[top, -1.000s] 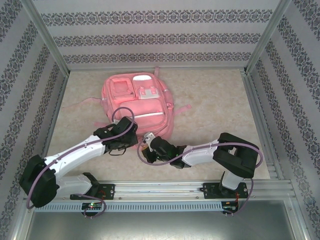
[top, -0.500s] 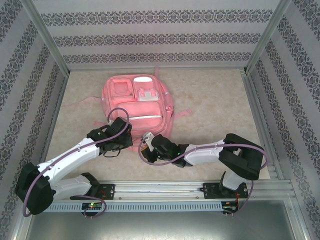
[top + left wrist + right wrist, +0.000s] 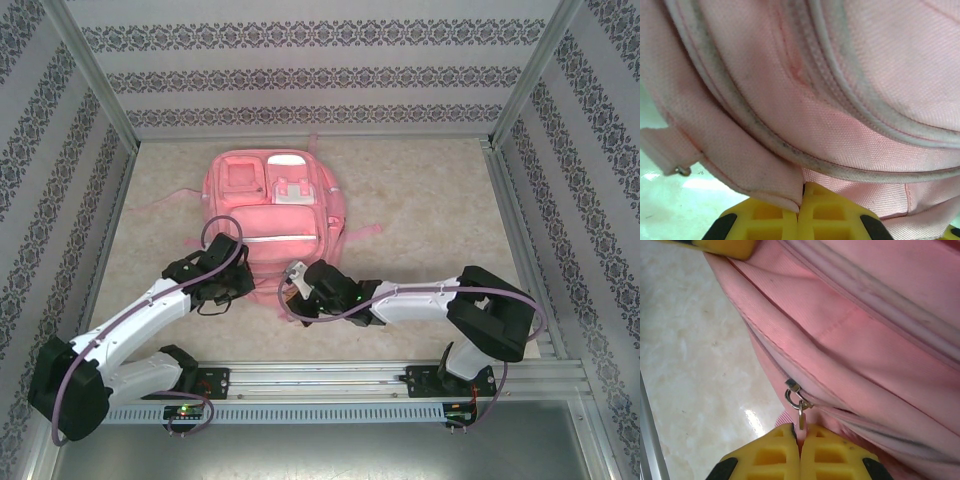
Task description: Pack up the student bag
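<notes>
- On the far and middle part of the cream marbled table, the student bag lies flat, left of centre, front pockets facing up. The end with the pale trim patches points at the far wall, and the plain end points at the arm bases.
- Straps: one pink strap trails onto the table to the bag's left, and another trails to its right.
- Left gripper: at the bag's near-left corner, touching it. From the left wrist, its yellow fingers are clenched flat together. A fold of the bag's pink hem is caught in the seam between them.
- Right gripper: at the bag's near edge, just beside the left one. From the right wrist, its yellow fingers are pressed together. They are grasping the zip pull, which enters the line where the two pads meet.
- Zip slider: small, metal, set on the zip seam along the bag's edge. A ring links it to the pull, directly above the right fingers.
- Piping: pale, slightly soiled cord runs in curves across the pink fabric above the left fingers.
- Metal ring: tiny, at the end of a pink fabric tab, over the table at the left of the left wrist view.
- Surround: patterned wallpaper walls on three sides, and an aluminium rail carrying both arm bases at the near edge.
</notes>
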Robot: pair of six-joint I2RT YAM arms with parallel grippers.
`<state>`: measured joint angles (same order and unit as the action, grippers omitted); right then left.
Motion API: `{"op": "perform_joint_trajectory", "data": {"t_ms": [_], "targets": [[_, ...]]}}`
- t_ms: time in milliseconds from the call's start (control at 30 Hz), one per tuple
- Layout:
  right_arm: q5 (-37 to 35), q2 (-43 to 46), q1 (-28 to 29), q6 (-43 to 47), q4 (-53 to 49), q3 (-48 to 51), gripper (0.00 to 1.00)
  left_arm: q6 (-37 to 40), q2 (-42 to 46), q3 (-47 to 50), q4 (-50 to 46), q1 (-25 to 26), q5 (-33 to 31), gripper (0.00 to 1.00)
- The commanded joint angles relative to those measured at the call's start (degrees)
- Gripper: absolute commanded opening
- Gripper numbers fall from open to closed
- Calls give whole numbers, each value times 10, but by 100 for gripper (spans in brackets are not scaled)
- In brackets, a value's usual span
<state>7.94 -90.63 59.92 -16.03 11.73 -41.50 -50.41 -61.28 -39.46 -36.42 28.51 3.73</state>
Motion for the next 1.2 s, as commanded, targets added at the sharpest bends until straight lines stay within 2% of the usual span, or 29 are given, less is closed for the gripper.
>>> {"op": "perform_joint_trajectory", "data": {"t_ms": [0,200,300,400,533,667,733,833,1167], "targets": [[8,19,-22,15,-58,6,0,-4,1,8,-35,-15,-19,0],[78,-10,-30,20,-99,-46,0,3,-1,1,-42,-23,-27,0],[111,-43,-29,-10,-108,-84,0,14,7,1,-53,-43,-40,0],[149,-89,-13,-50,-99,-127,0,16,10,0,-61,-85,-39,2],[116,-138,20,-85,-86,-178,0,-17,22,-7,-74,-116,-27,16],[91,-160,27,-113,-65,-197,0,-84,45,15,-50,-117,46,32],[76,-160,28,-114,-59,-197,0,-114,56,30,-33,-110,70,36],[65,-160,27,-113,-52,-195,0,-139,60,38,-20,-94,70,39],[65,-169,28,-122,-33,-191,0,-192,43,70,34,-61,64,38]]}}
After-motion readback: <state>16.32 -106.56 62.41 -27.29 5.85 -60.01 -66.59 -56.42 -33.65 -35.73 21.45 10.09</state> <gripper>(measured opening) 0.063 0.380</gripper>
